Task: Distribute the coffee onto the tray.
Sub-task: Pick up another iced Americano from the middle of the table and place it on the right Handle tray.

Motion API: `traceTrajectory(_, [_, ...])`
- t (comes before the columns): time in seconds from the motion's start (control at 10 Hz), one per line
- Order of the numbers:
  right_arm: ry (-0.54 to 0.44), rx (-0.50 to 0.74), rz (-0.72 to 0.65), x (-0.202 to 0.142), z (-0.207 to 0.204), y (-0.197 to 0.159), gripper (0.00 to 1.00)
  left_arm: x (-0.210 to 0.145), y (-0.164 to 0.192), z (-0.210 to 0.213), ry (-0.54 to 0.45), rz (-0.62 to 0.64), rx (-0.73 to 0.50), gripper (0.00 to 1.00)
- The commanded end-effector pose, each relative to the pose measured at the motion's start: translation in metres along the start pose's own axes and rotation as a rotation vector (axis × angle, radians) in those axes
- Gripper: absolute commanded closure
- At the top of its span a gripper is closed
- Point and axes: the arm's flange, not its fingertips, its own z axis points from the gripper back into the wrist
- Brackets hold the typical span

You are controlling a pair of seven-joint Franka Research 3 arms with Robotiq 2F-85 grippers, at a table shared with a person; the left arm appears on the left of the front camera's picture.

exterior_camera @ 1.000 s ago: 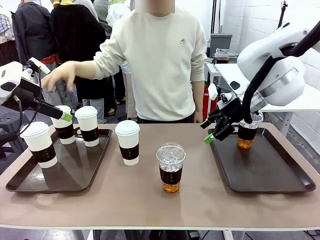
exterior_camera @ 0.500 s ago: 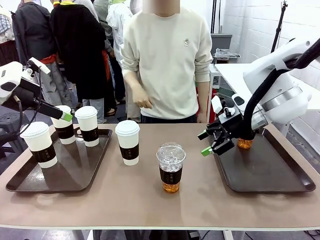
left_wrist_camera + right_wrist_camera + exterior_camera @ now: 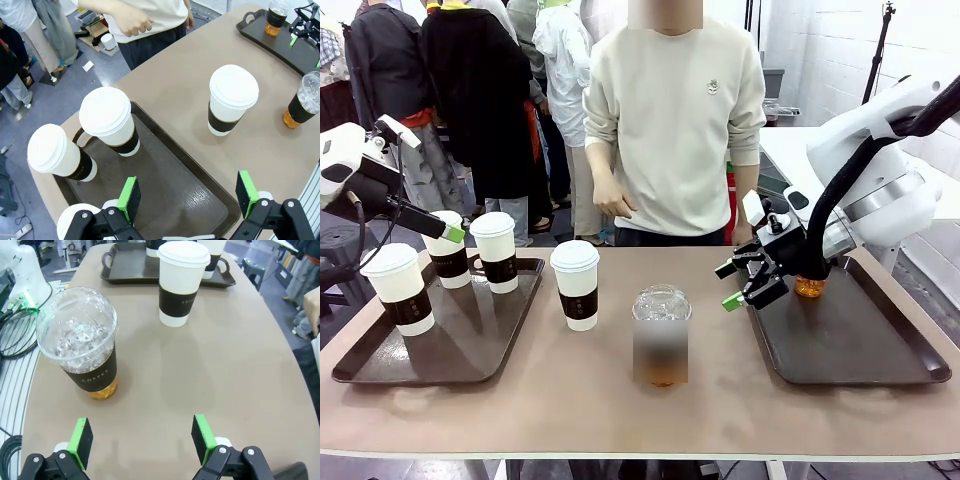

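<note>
Three white lidded cups (image 3: 400, 288) (image 3: 447, 250) (image 3: 496, 251) stand on the left tray (image 3: 470, 350). A fourth white cup (image 3: 576, 284) stands on the bare table, with a clear dome-lidded cup (image 3: 661, 335) of amber coffee to its right. The second clear cup (image 3: 810, 285) stands on the right tray (image 3: 850, 350). My left gripper (image 3: 188, 195) hangs open above the left tray (image 3: 165, 180), near the back cups (image 3: 107, 120) (image 3: 57, 155). My right gripper (image 3: 141, 437) is open and empty, low over the table, facing the clear cup (image 3: 85, 347) and white cup (image 3: 181, 282).
A person in a cream sweater (image 3: 675, 130) stands at the far edge, one hand (image 3: 613, 205) held at the waist. More people stand behind at the left. The right tray's front half is bare. Open tabletop lies between the trays.
My right gripper drew back left and down from the clear cup on the right tray, then stopped. The person pulled an outstretched arm back and stepped right. The left arm stayed put.
</note>
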Motion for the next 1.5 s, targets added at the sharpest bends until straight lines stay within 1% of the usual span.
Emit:
traceTrajectory(0.0, [0.0, 0.0, 0.0, 0.0, 0.0, 0.0, 0.0, -0.001, 0.002, 0.0, 0.0, 0.004, -0.007, 0.0])
traceTrajectory(0.3, [-0.116, 0.071, -0.018, -0.024, -0.01, 0.018, 0.0, -0.001, 0.002, 0.0, 0.0, 0.004, -0.007, 0.0])
traceTrajectory(0.5, [-0.165, 0.081, -0.028, -0.041, -0.019, 0.028, 0.0, -0.001, 0.002, 0.0, 0.0, 0.004, -0.007, 0.0])
traceTrajectory(0.6, [-0.198, 0.067, -0.039, -0.047, -0.024, 0.032, 0.0, -0.001, 0.002, 0.0, 0.0, 0.004, -0.007, 0.0])
traceTrajectory(0.9, [-0.275, -0.054, -0.039, -0.056, -0.052, 0.041, 0.0, -0.001, 0.002, 0.0, 0.0, 0.004, -0.007, 0.0])
traceTrajectory(1.0, [-0.311, -0.073, -0.034, -0.06, -0.06, 0.042, 0.0, -0.001, 0.002, 0.0, 0.0, 0.004, -0.007, 0.0])
traceTrajectory(1.4, [-0.359, 0.0, -0.041, -0.07, -0.081, 0.048, 0.0, -0.001, 0.002, 0.0, 0.0, 0.004, -0.007, 0.0])
